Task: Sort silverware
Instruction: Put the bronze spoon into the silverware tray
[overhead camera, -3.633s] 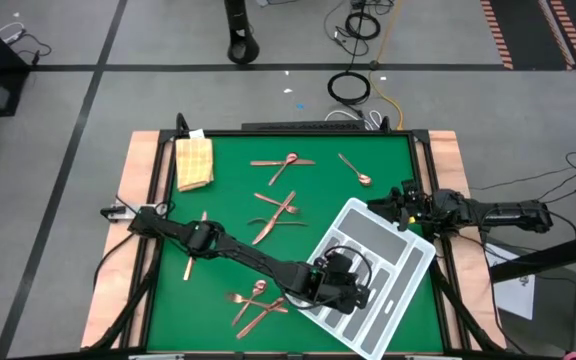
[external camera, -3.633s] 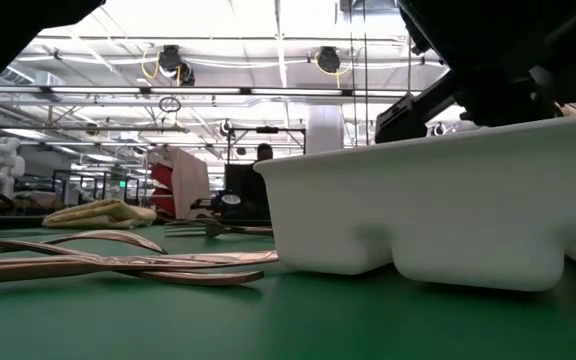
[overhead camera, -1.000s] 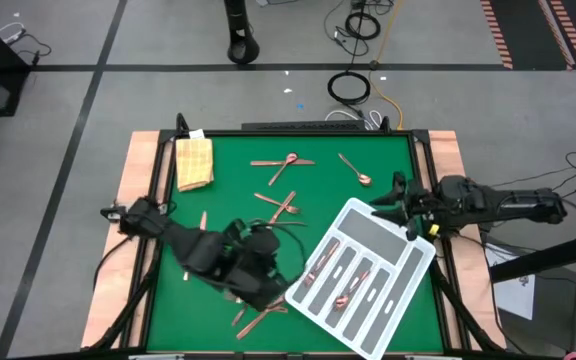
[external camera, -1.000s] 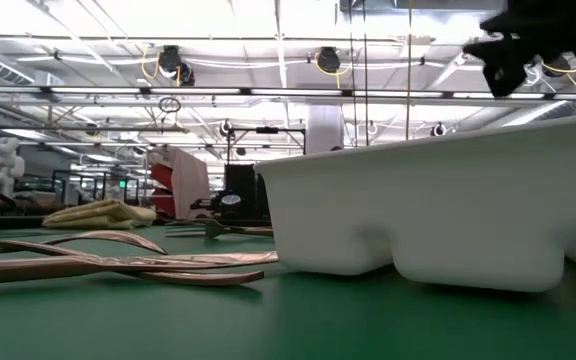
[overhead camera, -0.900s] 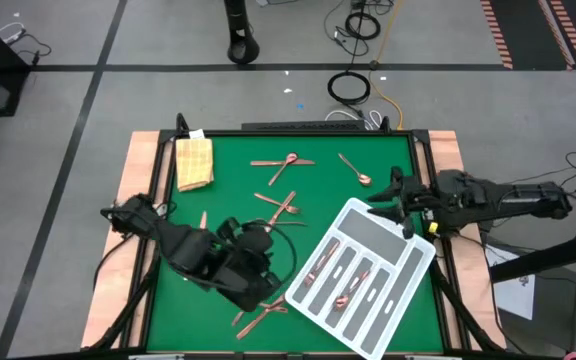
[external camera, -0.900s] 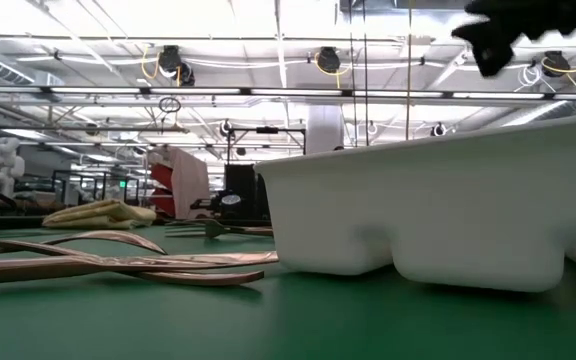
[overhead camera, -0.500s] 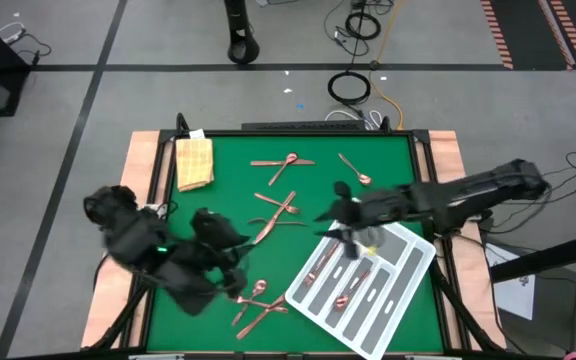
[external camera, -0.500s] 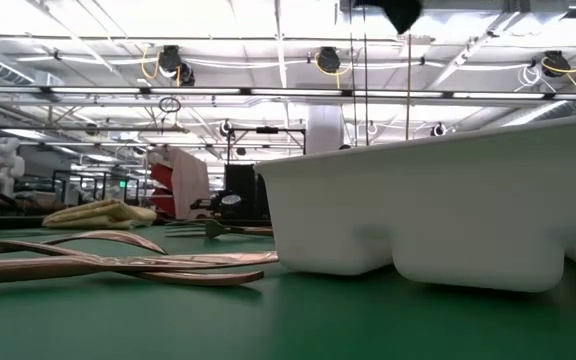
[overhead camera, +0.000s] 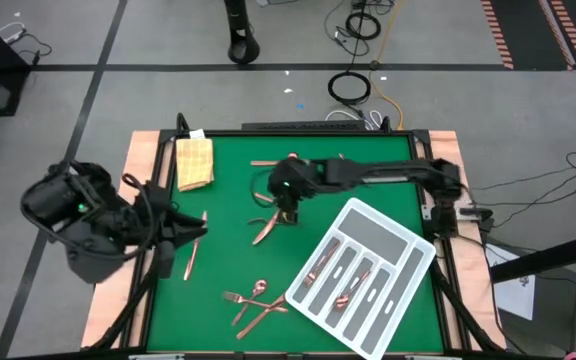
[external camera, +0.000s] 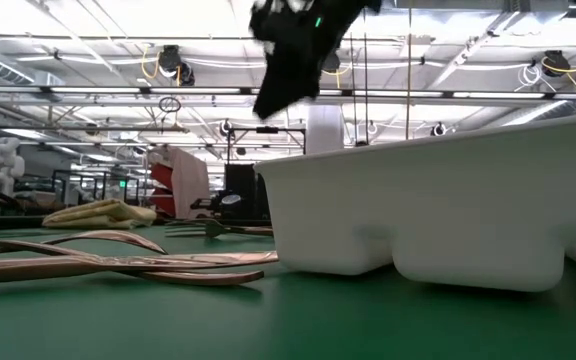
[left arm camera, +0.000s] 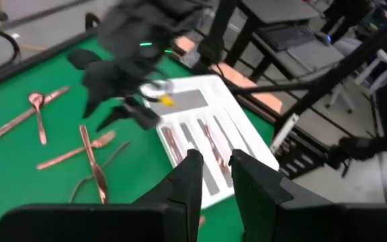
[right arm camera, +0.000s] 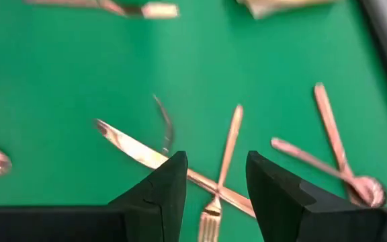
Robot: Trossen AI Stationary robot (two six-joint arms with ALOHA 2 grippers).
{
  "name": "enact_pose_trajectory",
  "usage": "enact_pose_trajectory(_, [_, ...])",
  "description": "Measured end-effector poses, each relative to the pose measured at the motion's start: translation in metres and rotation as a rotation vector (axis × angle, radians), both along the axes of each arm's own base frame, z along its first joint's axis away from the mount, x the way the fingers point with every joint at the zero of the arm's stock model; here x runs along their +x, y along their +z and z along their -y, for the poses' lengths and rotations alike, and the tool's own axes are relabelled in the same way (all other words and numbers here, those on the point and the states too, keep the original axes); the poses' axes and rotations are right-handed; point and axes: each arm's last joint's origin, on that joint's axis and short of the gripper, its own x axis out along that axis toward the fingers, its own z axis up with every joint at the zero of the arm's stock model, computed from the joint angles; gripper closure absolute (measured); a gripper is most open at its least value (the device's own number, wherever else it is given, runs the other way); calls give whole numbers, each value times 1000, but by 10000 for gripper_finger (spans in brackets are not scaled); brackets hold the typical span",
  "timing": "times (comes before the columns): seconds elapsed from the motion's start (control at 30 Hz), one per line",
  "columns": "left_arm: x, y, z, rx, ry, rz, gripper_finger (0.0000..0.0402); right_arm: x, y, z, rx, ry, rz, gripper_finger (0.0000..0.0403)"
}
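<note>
Right gripper [overhead camera: 286, 196] has swung over crossed silverware [overhead camera: 273, 222] (fingers [right arm camera: 163, 191] spread above it).

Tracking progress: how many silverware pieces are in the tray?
2. One piece lies in the tray's outermost long slot, the second piece in a slot farther in. Others may hide underneath.

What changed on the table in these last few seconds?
The left hand drew back from the tray to the table's left edge. The right hand swung out from the right edge over the crossed silverware, open and empty. Tray, cloth and loose pieces stayed put.
</note>
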Motion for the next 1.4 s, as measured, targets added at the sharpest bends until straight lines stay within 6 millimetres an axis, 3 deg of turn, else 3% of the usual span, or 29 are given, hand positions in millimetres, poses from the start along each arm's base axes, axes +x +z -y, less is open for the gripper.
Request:
enact_pose_trajectory(0.17, [-12,-6,-4,11,-35,-21,315,15,-32,23,30,-29,-70,259])
enact_pose_trajectory(0.47, [-27,-26,-13,32,-26,-57,315,27,-94,42,83,-87,-198,259])
enact_pose_trajectory(0.63, [-31,-34,-18,43,-18,-74,315,31,-105,46,82,-111,-190,259])
enact_pose_trajectory(0.77, [-36,-36,-24,41,-15,-73,315,34,-82,53,45,-131,-130,259])
enact_pose_trajectory(0.97, [-47,-36,-38,21,-8,-54,315,31,-8,97,-42,-232,-5,259])
enact_pose_trajectory(1.07, [-54,-40,-46,1,6,-50,315,21,24,126,-74,-273,4,259])
enact_pose_trajectory(1.2, [-61,-46,-54,-5,6,-45,315,-17,63,162,-137,-387,-129,259])
enact_pose_trajectory(1.3, [-65,-50,-59,7,10,-43,315,-51,65,185,-58,-518,-282,259])
enact_pose_trajectory(1.4, [-69,-55,-64,24,28,-27,315,-74,49,201,32,-600,-428,259])
